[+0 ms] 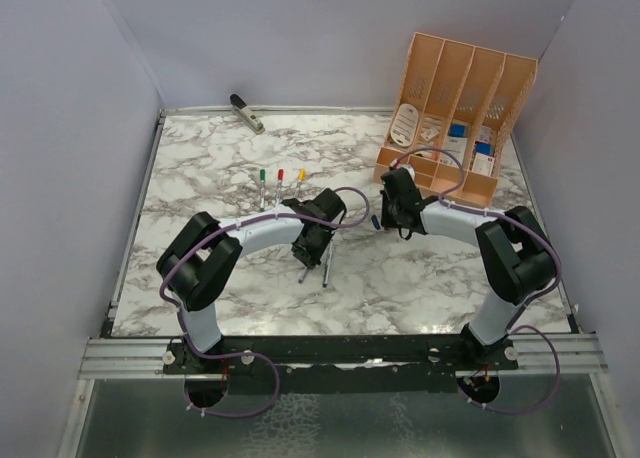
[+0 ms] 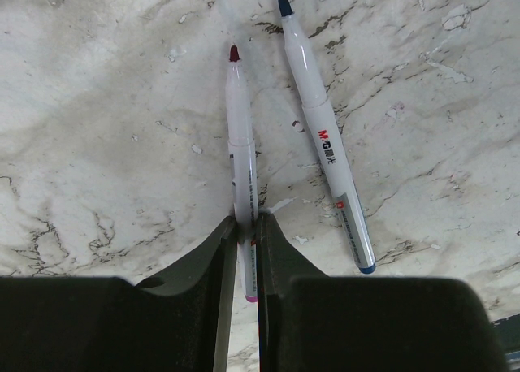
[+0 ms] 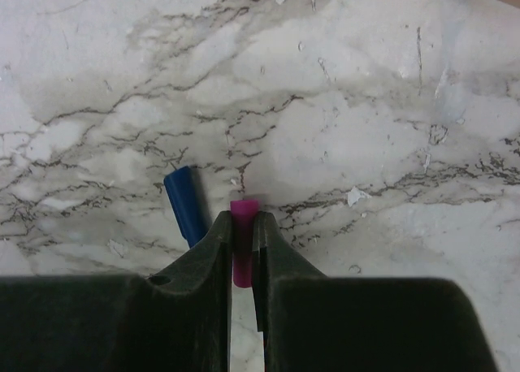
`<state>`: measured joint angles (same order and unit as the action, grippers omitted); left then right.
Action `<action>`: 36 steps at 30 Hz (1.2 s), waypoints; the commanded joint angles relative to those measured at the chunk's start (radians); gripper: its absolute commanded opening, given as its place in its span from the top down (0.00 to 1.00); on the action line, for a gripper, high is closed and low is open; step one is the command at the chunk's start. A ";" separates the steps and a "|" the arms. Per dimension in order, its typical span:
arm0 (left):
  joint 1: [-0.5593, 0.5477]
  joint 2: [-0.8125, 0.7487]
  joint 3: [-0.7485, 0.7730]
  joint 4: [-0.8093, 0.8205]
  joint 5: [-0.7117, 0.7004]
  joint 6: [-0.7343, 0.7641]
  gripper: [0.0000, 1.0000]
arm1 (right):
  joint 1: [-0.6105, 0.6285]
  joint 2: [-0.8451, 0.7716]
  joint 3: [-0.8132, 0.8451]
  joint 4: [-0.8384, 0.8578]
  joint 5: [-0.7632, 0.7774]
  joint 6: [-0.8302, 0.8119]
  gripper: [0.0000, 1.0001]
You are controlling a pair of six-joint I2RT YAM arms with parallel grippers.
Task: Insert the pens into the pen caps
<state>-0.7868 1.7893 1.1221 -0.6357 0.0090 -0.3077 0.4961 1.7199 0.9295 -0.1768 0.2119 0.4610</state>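
Observation:
My left gripper is shut on the rear of a white pen with a dark purple tip, which lies on the marble table. A second white pen with a blue tip lies just to its right, untouched. My right gripper is shut on the purple cap, low over the table. The blue cap lies just left of its fingers. In the top view the left gripper and right gripper are near mid-table. Three more pens with green, red and yellow ends lie behind the left gripper.
An orange desk organiser with small items stands at the back right, close behind the right gripper. A grey-black stapler-like object lies at the back edge. Purple walls close in the table on both sides.

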 commanded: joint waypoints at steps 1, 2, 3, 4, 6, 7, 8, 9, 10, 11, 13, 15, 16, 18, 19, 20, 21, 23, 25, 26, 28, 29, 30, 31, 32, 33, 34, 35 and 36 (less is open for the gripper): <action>-0.023 0.065 -0.062 0.008 -0.007 -0.007 1.00 | 0.002 -0.077 -0.031 -0.058 -0.036 -0.018 0.99; -0.024 0.058 -0.054 0.008 -0.021 -0.004 1.00 | 0.001 -0.096 -0.034 -0.044 -0.035 -0.018 0.99; -0.023 0.051 -0.047 0.008 -0.036 -0.002 1.00 | 0.002 -0.120 -0.036 -0.032 -0.032 -0.020 0.99; -0.024 0.043 -0.038 0.008 -0.054 0.001 1.00 | 0.002 -0.135 -0.037 -0.018 -0.030 -0.021 0.99; -0.023 0.025 -0.018 0.008 -0.089 0.005 1.00 | 0.002 -0.161 -0.037 0.003 -0.030 -0.024 0.99; -0.023 0.016 -0.006 0.008 -0.104 0.007 1.00 | 0.002 -0.171 -0.037 0.011 -0.030 -0.027 0.99; -0.024 0.008 0.006 0.009 -0.122 0.010 1.00 | 0.002 -0.182 -0.036 0.019 -0.029 -0.028 0.99; -0.023 0.000 0.018 0.009 -0.137 0.015 1.00 | 0.002 -0.189 -0.034 0.026 -0.027 -0.030 0.99; -0.023 -0.008 0.031 0.010 -0.153 0.021 1.00 | 0.002 -0.197 -0.034 0.031 -0.026 -0.033 0.99; -0.023 -0.015 0.043 0.010 -0.168 0.024 1.00 | 0.002 -0.204 -0.032 0.037 -0.024 -0.036 0.99; -0.022 -0.030 0.067 0.010 -0.191 0.033 1.00 | 0.002 -0.215 -0.026 0.044 -0.020 -0.040 0.99; -0.022 -0.043 0.087 0.010 -0.207 0.041 1.00 | 0.002 -0.226 -0.024 0.053 -0.010 -0.043 0.99; -0.020 -0.051 0.097 0.009 -0.216 0.043 1.00 | 0.002 -0.230 -0.023 0.056 -0.003 -0.044 0.99; -0.020 -0.068 0.114 0.011 -0.233 0.047 1.00 | 0.002 -0.240 -0.023 0.065 0.011 -0.042 0.99; -0.020 -0.079 0.120 0.013 -0.241 0.050 1.00 | 0.002 -0.245 -0.024 0.069 0.019 -0.041 0.99; -0.020 -0.086 0.125 0.016 -0.247 0.054 1.00 | 0.002 -0.249 -0.024 0.073 0.028 -0.040 0.99; -0.020 -0.104 0.128 0.021 -0.253 0.058 1.00 | 0.002 -0.254 -0.024 0.079 0.038 -0.038 0.99; -0.020 -0.150 0.131 0.038 -0.270 0.068 1.00 | 0.002 -0.268 -0.029 0.094 0.058 -0.038 0.99; -0.020 -0.195 0.128 0.072 -0.288 0.085 1.00 | 0.002 -0.286 -0.035 0.117 0.069 -0.040 0.99; -0.020 -0.224 0.121 0.099 -0.292 0.097 1.00 | 0.002 -0.296 -0.037 0.132 0.071 -0.041 0.99; -0.020 -0.297 0.098 0.170 -0.292 0.120 1.00 | 0.002 -0.319 -0.042 0.162 0.070 -0.041 0.99; -0.019 -0.330 0.081 0.220 -0.280 0.134 1.00 | 0.002 -0.332 -0.046 0.180 0.066 -0.042 0.99; -0.020 -0.367 0.050 0.270 -0.266 0.146 1.00 | 0.002 -0.346 -0.049 0.200 0.062 -0.042 0.99; -0.017 -0.405 0.022 0.328 -0.248 0.157 1.00 | 0.002 -0.360 -0.055 0.224 0.054 -0.043 0.99; -0.013 -0.438 -0.008 0.388 -0.224 0.166 1.00 | 0.002 -0.377 -0.062 0.252 0.045 -0.046 0.99; -0.009 -0.472 -0.041 0.438 -0.201 0.175 1.00 | 0.002 -0.393 -0.072 0.285 0.034 -0.049 0.99; -0.005 -0.504 -0.069 0.491 -0.177 0.183 1.00 | 0.002 -0.419 -0.089 0.338 0.015 -0.054 0.99; -0.001 -0.533 -0.105 0.556 -0.151 0.191 1.00 | 0.002 -0.440 -0.106 0.377 0.001 -0.057 0.99; 0.000 -0.563 -0.140 0.601 -0.124 0.197 1.00 | 0.002 -0.460 -0.121 0.422 -0.017 -0.061 0.99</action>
<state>-0.7990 1.3235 1.0969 -0.3019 -0.2184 -0.1665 0.4961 1.3418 0.8612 0.0338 0.2405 0.4240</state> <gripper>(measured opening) 0.152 0.102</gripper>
